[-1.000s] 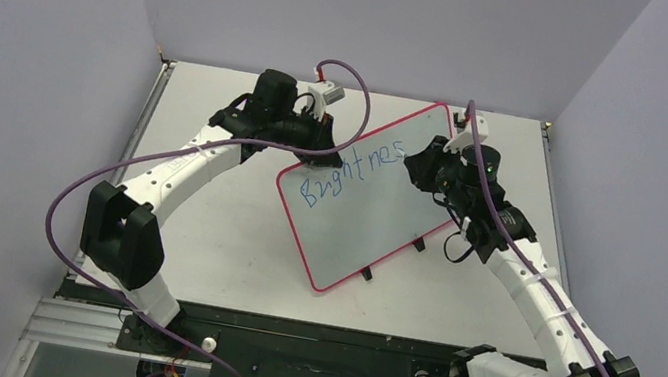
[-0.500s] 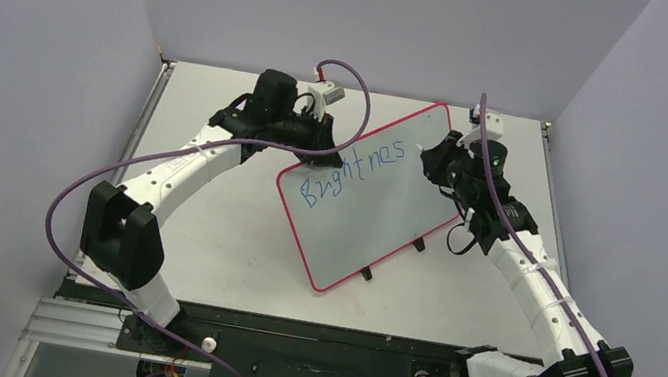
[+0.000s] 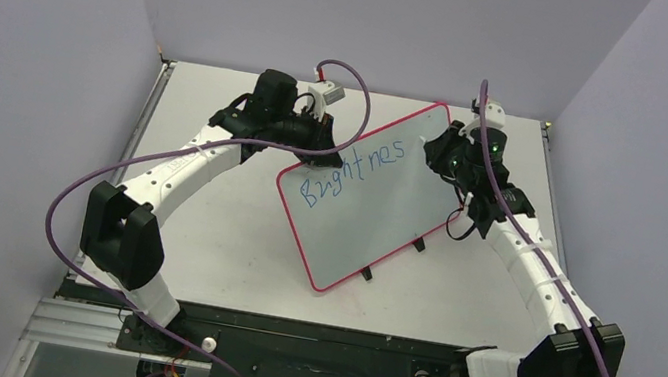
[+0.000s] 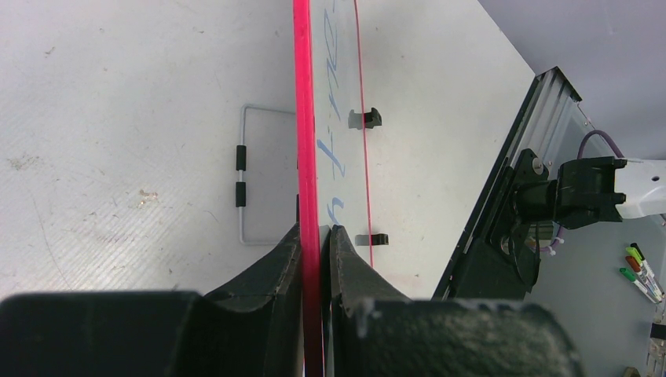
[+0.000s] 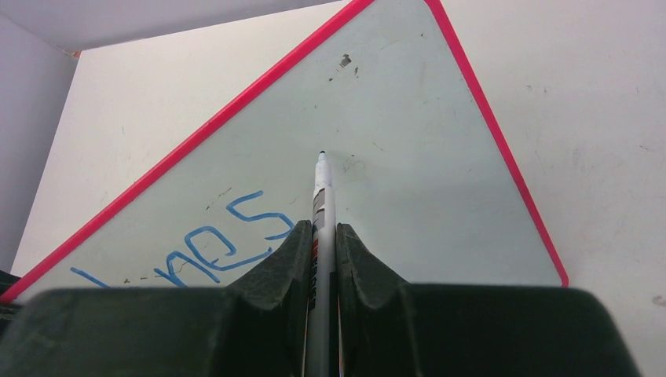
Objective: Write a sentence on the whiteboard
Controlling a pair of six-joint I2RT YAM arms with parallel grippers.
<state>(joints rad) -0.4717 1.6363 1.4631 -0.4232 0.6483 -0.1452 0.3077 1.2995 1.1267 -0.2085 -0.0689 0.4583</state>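
- Left gripper (image 4: 316,229): clamping the red-pink rim of the whiteboard (image 3: 361,213), one finger on each face, and holding it propped on edge. It is showing no shift over the last second.
- Whiteboard: standing tilted at the middle of the table (image 3: 202,228), between the two arms, with its black clips (image 4: 365,118) along the edge nearer the bases.
- Sentence (image 3: 353,169): reading "Brightnes" in blue so far. No stroke is appearing that was absent a second ago.
- Marker (image 5: 321,184): pointing its tip at bare white just past the final "s". Whether it is touching the face cannot be told.
- Right gripper (image 5: 320,229): gripping the marker barrel between both fingers. A second ago it was sitting lower along the board's right edge. Now it is lying nearer the far right corner, with the elbow swinging inward to the left.
- Reading: the writing arm is probably repositioning for the missing second "s". The first word is nearly finished, and the remaining words are still waiting.
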